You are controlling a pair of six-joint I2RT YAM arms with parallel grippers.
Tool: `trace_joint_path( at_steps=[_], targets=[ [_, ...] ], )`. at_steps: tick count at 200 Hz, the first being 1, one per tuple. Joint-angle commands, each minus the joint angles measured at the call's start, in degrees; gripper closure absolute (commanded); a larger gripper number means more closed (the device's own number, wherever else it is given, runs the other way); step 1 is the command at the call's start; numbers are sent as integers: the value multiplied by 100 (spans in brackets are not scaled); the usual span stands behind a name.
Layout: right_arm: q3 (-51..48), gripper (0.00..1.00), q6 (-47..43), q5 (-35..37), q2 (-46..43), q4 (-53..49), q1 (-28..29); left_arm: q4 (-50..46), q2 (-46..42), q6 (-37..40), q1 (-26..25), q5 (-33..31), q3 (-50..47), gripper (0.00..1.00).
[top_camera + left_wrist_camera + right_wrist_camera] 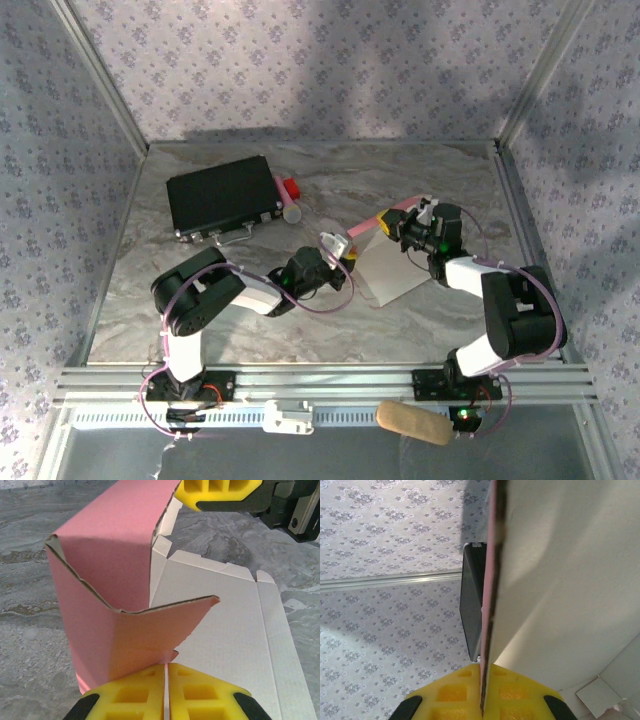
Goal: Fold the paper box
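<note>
The left claw (166, 692) is pinched tight on a pink flap of the paper box (120, 575). The right claw (481, 700) is clamped on another edge of the same sheet. The box sits right of the black case (222, 196), nearer the arms and apart from it. It is half folded, with pink walls raised and the pale inner panel flat on the table (300, 330).

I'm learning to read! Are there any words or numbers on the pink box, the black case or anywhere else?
None can be read.
The paper box: plain pink outside, blank whitish inside.
The black case: details on its front edge are too small to read.
The wallpaper: a flower pattern, no letters.
</note>
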Motion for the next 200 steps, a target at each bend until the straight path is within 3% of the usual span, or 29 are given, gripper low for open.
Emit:
trace_joint_path(
  at_steps=[1,119,156,200],
  targets=[
    [-165,100,-109,-90,225,484,27,-50,-118,151,94,-101,192,90],
    [161,100,-123,-195,647,375,61,-695,-233,691,378,14,605,92],
    [213,100,-112,-196,643,281,74,-604,-162,854,403,-245,686,77],
    [415,100,-120,-213,586,-6,-18,-684,-493,919,451,-98,539,76]
  ],
)
